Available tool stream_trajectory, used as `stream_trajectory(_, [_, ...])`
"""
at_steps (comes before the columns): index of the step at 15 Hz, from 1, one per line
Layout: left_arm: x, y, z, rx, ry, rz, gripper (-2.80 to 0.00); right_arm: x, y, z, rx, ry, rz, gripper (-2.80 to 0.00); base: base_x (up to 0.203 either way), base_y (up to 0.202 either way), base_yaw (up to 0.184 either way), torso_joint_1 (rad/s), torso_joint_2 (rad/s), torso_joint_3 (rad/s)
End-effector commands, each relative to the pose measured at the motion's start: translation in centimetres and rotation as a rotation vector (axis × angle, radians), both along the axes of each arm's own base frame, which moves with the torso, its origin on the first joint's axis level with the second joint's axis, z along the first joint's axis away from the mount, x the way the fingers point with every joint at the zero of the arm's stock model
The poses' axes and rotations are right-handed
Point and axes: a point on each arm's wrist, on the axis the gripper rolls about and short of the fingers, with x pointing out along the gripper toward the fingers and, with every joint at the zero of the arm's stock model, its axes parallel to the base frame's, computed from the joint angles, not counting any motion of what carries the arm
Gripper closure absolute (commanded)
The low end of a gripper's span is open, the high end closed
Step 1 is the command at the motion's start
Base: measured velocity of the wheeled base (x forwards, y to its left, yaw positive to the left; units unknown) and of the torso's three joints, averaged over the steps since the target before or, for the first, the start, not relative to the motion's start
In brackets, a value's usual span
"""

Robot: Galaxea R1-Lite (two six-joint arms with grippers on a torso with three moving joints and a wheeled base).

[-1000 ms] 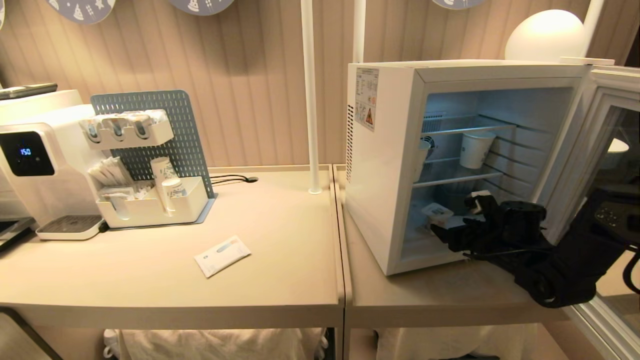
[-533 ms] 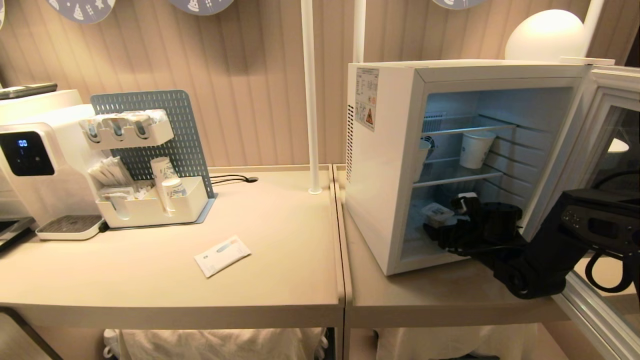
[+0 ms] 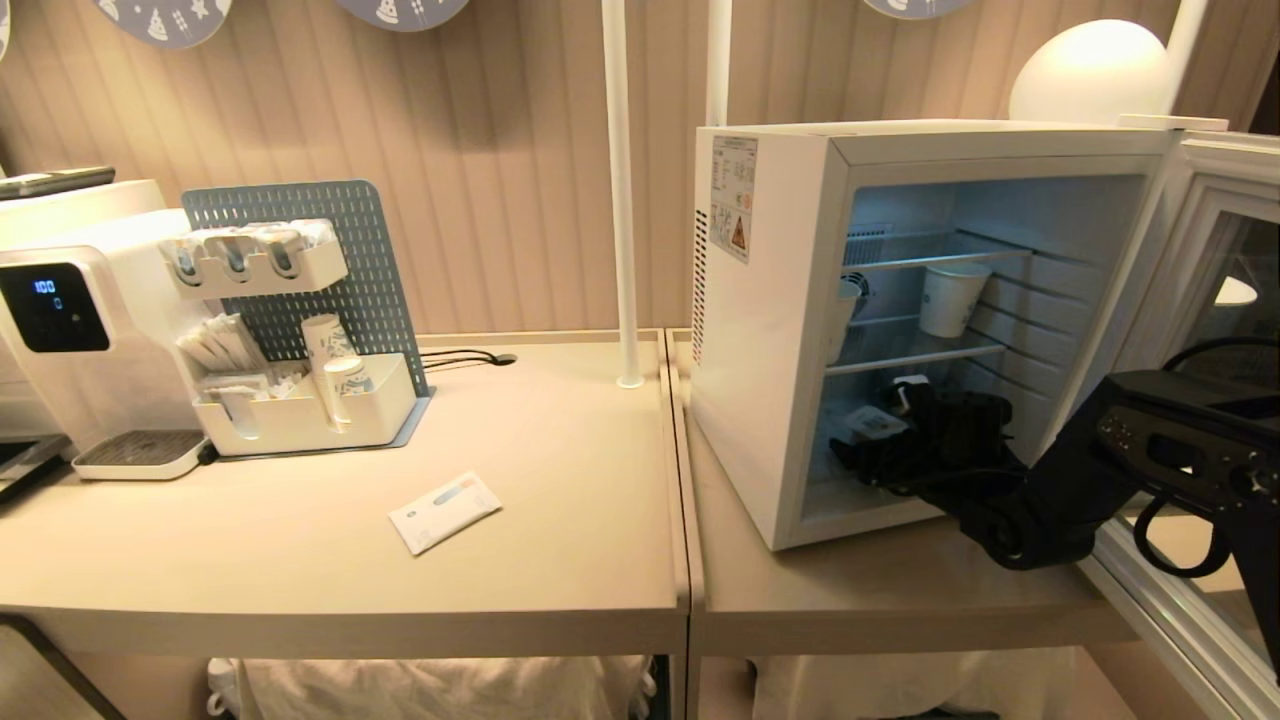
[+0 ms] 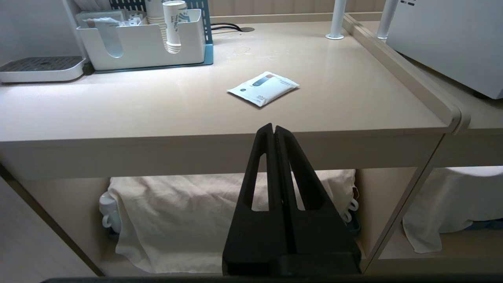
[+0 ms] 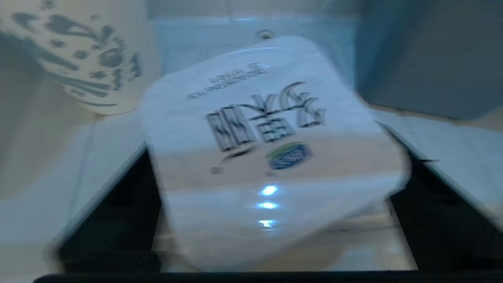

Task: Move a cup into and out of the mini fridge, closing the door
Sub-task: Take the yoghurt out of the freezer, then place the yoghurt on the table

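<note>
The cup (image 3: 868,424) sat on the mini fridge (image 3: 790,330) floor, btw our right gripper (image 3: 868,440) fingers, spread wide, not clamped. Arm had pushed further in vs a sec ago, so grab looked imminent. Door (image 3: 1215,300) open, far right. Left gripper (image 4: 274,135) shut, parked near the table edge.

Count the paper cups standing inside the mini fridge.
2. One paper cup stands on the middle wire shelf of the mini fridge; another shows partly behind the front frame. More may hide behind the right gripper.
</note>
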Motion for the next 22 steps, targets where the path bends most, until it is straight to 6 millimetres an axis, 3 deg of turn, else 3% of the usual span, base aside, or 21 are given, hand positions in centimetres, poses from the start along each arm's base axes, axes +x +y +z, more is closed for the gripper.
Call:
stream_trajectory(1, [0.0, 0.0, 0.0, 0.000, 0.000, 0.001, 0.00, 0.1, 0.3, 0.0, 0.000, -0.007, 0.006, 0.00, 0.000, 0.000, 0.000, 0.000, 0.00, 0.000])
stream_trajectory(5, [0.0, 0.0, 0.0, 0.000, -0.001, 0.001, 0.00, -0.2, 0.2, 0.5, 0.004, -0.010, 0.003, 0.00, 0.000, 0.000, 0.000, 0.000, 0.00, 0.000])
stream_trajectory(12, [0.0, 0.0, 0.0, 0.000, -0.001, 0.001, 0.00, -3.7, -0.3, 4.8, 0.009, -0.044, 0.004, 0.00, 0.000, 0.000, 0.000, 0.000, 0.00, 0.000])
stream_trajectory(15, [0.0, 0.0, 0.0, 0.000, 0.000, 0.001, 0.00, -7.6, -0.6, 9.2, -0.011, -0.109, -0.074, 0.00, 0.000, 0.000, 0.000, 0.000, 0.00, 0.000])
stream_trajectory(17, [0.0, 0.0, 0.0, 0.000, -0.001, 0.001, 0.00, -11.2, -1.1, 12.9, -0.033, -0.202, -0.196, 0.00, 0.000, 0.000, 0.000, 0.000, 0.00, 0.000])
stream_trajectory(20, [0.0, 0.0, 0.0, 0.000, -0.001, 0.001, 0.00, -18.7, -2.1, 19.2, -0.029, -0.411, -0.371, 0.00, 0.000, 0.000, 0.000, 0.000, 0.00, 0.000])
stream_trajectory(22, [0.0, 0.0, 0.0, 0.000, 0.001, 0.000, 0.00, -24.2, -3.0, 22.3, -0.021, -0.542, -0.510, 0.00, 0.000, 0.000, 0.000, 0.000, 0.00, 0.000])
